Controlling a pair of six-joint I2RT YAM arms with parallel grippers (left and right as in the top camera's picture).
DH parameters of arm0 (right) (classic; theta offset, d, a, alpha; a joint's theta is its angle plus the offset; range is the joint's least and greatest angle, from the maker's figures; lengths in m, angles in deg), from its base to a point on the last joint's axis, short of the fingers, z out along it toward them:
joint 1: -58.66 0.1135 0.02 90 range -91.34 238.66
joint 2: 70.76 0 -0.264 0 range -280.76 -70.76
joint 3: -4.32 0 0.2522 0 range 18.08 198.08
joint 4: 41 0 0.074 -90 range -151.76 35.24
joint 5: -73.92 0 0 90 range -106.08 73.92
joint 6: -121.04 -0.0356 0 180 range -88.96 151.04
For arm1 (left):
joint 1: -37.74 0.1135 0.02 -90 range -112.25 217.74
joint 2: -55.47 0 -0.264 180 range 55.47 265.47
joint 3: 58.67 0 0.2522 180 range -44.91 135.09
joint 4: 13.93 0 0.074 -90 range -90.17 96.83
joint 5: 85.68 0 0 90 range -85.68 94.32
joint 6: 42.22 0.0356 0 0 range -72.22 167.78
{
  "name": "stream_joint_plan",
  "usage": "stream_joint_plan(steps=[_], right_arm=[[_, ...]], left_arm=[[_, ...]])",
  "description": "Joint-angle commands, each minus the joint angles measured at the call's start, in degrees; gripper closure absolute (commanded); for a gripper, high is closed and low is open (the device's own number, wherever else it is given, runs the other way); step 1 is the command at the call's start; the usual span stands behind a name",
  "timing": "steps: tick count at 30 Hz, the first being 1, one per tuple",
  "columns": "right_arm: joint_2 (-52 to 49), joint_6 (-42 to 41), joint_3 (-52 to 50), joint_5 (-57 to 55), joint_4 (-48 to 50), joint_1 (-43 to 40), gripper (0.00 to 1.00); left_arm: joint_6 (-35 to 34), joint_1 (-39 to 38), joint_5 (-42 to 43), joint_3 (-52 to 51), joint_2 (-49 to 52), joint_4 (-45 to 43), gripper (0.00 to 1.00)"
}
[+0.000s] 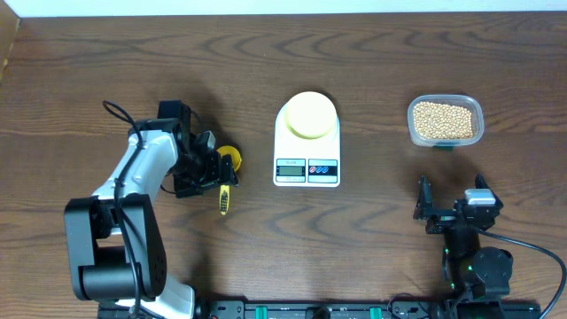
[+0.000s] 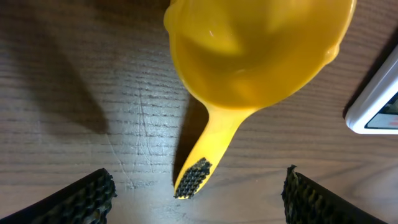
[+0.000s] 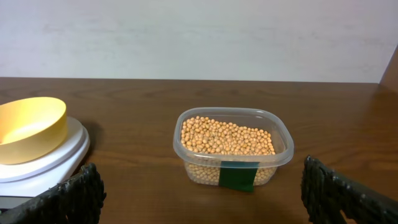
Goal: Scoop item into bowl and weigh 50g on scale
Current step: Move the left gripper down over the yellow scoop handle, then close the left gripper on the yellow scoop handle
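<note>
Ribbed black fingertips (image 2: 81, 199) of the left gripper (image 2: 199, 199) stand at the bottom edge of the left wrist view, spread wide with nothing pinched between them. The yellow scoop (image 2: 255, 50) lies on the wooden table (image 1: 89, 71) straight ahead of them. Its cup is empty, and its handle runs back toward the gripper. The handle's dark textured tip lies in the gap between the two fingertips and touches neither. A corner of the white scale (image 2: 379, 106) shows at the right edge, near the scoop's cup.

From overhead, the scale sits mid-table with the pale yellow bowl (image 1: 310, 115) resting on its round platform. The bowl is empty, and the display is too small to read.

The beans (image 3: 227, 137) are all in the clear plastic tub (image 3: 186, 146), which stands on the table to the right of the scale and apart from it. The right gripper (image 3: 205, 199) faces the tub from the near side, well short of it. Its fingers are spread wide, and it holds nothing.
</note>
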Motion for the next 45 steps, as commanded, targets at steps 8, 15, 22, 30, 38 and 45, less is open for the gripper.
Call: stream_joint_plan(steps=[8, 15, 22, 30, 38, 45], right_arm=[[0.31, -0.61, -0.13, -0.63, -0.11, 0.24, 0.01], [0.31, -0.61, -0.13, -0.63, -0.11, 0.24, 0.01], [0.31, -0.61, -0.13, -0.63, -0.11, 0.24, 0.01], [0.31, -0.61, -0.13, -0.63, -0.11, 0.24, 0.01], [0.31, -0.61, -0.13, -0.63, -0.11, 0.24, 0.01], [0.31, -0.61, -0.13, -0.63, -0.11, 0.24, 0.01]], left_arm=[[4.57, -2.05, -2.69, -1.25, 0.59, -0.72, 0.17], [4.59, -2.01, -2.67, -3.19, 0.59, -2.91, 0.17], [4.61, -2.01, -2.03, -5.79, 0.59, -4.83, 0.20], [4.59, -2.01, -2.03, -8.94, 0.59, -8.96, 0.22], [4.57, -2.01, -2.03, -10.19, 0.59, -10.69, 0.39], [3.61, -2.01, -1.55, -10.16, 0.59, -10.56, 0.56]])
